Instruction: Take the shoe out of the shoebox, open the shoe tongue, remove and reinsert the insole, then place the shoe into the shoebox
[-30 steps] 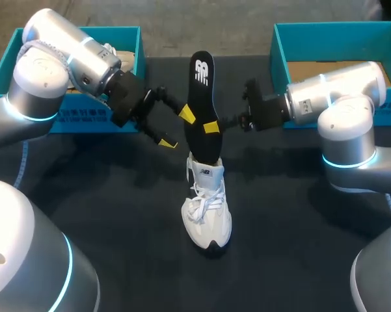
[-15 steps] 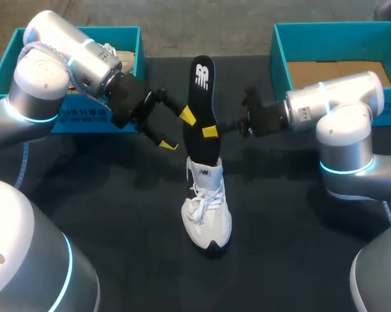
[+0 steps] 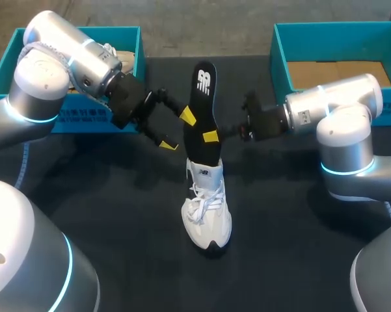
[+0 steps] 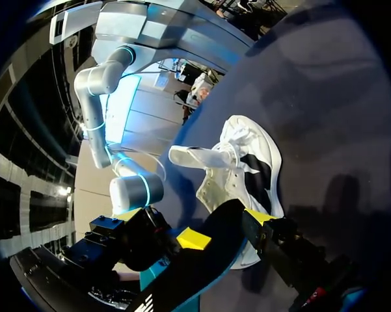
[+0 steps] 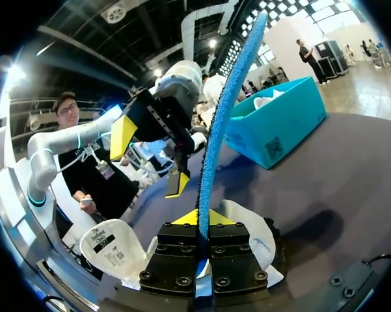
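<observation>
Standing on its sole near the middle of the dark table [image 3: 110, 221], the white shoe [image 3: 207, 209] is pointing its toe toward 6 o'clock in the head view. The black insole [image 3: 203, 107] is rising upright out of the shoe's opening toward 12 o'clock, its lower end sitting inside the shoe. The right gripper [image 3: 208, 135], coming in from 3 o'clock, is pinching the insole partway up. In the right wrist view the insole [image 5: 225, 107] is showing edge-on, and both yellow tips of the right gripper [image 5: 198, 218] are pressing narrowly on it from two sides. The left gripper [image 3: 177, 130] is hanging at 9 o'clock of the insole with its fingers spread wide. One tip is lying close beside the insole's edge, though I cannot tell whether it is touching. Two teal shoeboxes are sitting at the far edge. The left shoebox [image 3: 127, 32] is lying at 10 o'clock of the shoe, and the right shoebox [image 3: 280, 62] at 2 o'clock.
</observation>
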### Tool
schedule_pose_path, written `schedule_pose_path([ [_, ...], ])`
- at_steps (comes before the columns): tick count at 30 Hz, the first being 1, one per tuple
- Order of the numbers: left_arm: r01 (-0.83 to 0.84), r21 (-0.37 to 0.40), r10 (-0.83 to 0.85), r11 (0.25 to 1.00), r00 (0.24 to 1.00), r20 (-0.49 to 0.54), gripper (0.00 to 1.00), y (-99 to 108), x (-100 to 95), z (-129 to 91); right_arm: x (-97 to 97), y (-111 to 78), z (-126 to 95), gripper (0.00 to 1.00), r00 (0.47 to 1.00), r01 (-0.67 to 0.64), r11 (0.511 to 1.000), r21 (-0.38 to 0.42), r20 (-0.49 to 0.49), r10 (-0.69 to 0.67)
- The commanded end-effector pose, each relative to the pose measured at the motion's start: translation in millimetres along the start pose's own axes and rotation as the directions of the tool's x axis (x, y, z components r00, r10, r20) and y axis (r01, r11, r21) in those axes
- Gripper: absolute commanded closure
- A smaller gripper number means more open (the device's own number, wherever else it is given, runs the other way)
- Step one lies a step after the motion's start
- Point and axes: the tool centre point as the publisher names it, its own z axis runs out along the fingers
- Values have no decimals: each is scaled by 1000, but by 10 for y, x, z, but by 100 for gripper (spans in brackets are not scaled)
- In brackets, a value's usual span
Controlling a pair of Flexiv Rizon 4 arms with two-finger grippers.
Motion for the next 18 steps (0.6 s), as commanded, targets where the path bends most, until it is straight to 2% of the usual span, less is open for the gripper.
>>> schedule_pose_path([
  [1,-2,-2,2,1000,1000,-3,0,-9,-4,-4,13,-42,33,100,1000,-2,1000,6,-3,2],
  [18,0,-4,0,1000,1000,-1,0,-14,-7,7,108,-298,96,100,999,-33,998,60,-34,35],
])
